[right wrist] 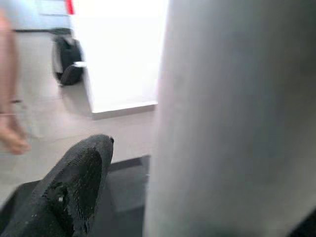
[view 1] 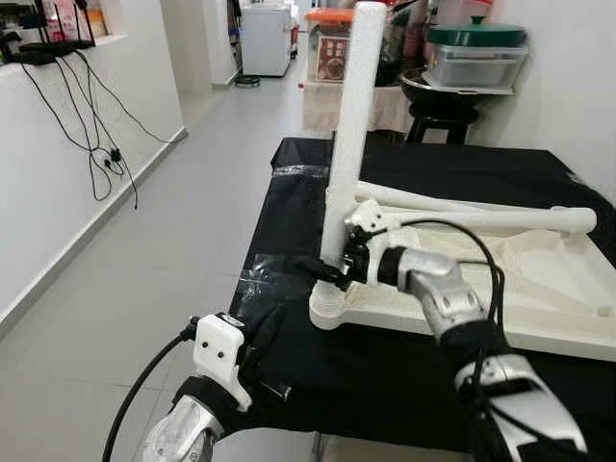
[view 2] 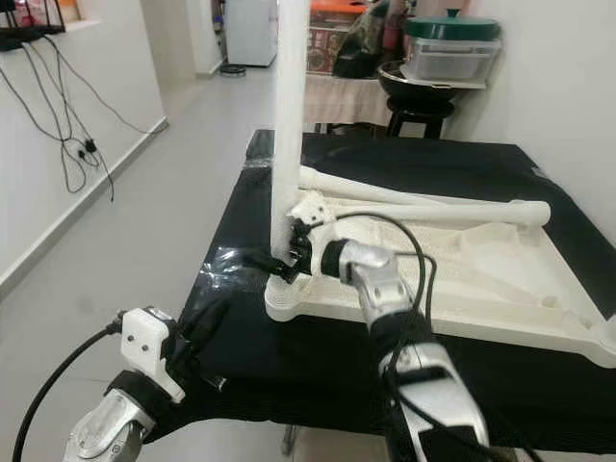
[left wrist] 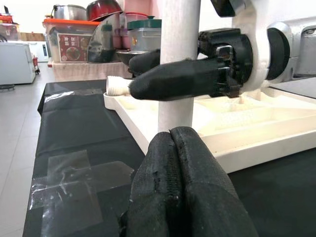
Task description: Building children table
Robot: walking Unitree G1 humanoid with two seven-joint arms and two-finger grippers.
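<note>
A white children's table top [view 1: 539, 289] lies upside down on a black-covered table [view 1: 289, 231]. One white leg [view 1: 348, 135] stands upright in its near-left corner socket. My right gripper [view 1: 327, 272] is shut on this leg just above the socket, one finger [left wrist: 173, 79] crossing in front of it and one behind. In the right wrist view the leg [right wrist: 232, 123] is very close beside a finger [right wrist: 74, 187]. Two more white legs [view 1: 481, 219] lie across the top. My left gripper [view 1: 265, 332] hovers low at the table's front-left edge, shut and holding nothing, pointing at the upright leg [left wrist: 177, 64].
A patch of clear tape [left wrist: 74, 182] sticks to the black cloth near the corner. Behind the table, a stool [view 1: 443, 115] holds pots and a lidded box. Cables [view 1: 96, 144] hang on the left wall above open floor. A person's bare leg appears in the right wrist view.
</note>
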